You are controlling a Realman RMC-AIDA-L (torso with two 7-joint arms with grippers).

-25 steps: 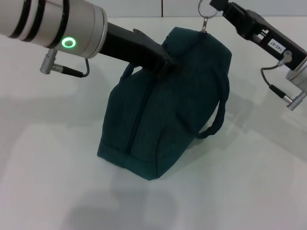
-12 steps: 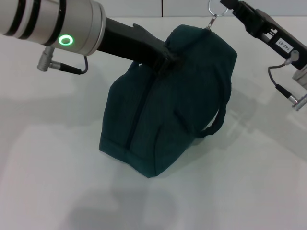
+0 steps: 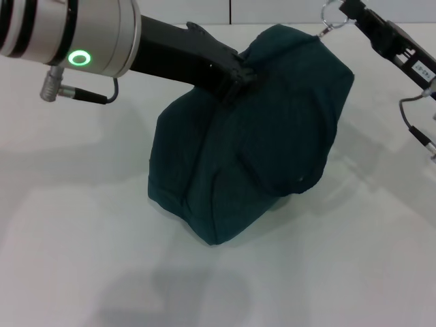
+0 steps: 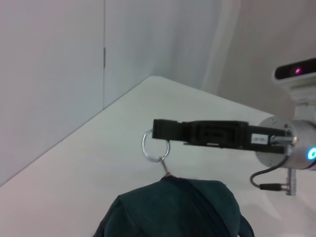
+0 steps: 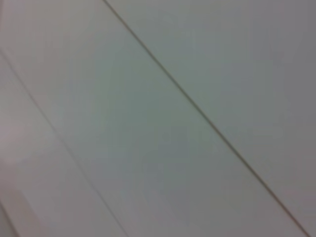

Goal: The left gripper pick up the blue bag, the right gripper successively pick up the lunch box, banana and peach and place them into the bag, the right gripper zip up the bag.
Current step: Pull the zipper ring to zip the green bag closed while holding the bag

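- From the head camera, the blue bag (image 3: pixel 252 136) is sitting on the white table (image 3: pixel 75 225), near the middle of the view, tilted, with its top leaning toward the far right.
- The left gripper (image 3: pixel 238 73) is reaching in from the left and pressing into the upper fabric of the bag; its fingers are clamping a fold of that cloth, as far as this view shows.
- The right gripper (image 3: pixel 346 15) is coming in from the upper right corner, its tips closed narrowly on the metal zip ring (image 3: pixel 332 15) at the bag's top corner.
- The left wrist camera is giving what the head camera is not: a side look at the right gripper (image 4: pixel 160 131), with the ring (image 4: pixel 155 146) hanging round and plain from its black tip, and a short link running down to the bag's crest (image 4: pixel 173 207).
- That same view is also showing the table's far edge against a pale wall (image 4: pixel 49 74).
- The right wrist camera is showing only a plain pale surface (image 5: pixel 158 118) crossed by thin diagonal lines; neither bag nor gripper is appearing in it.
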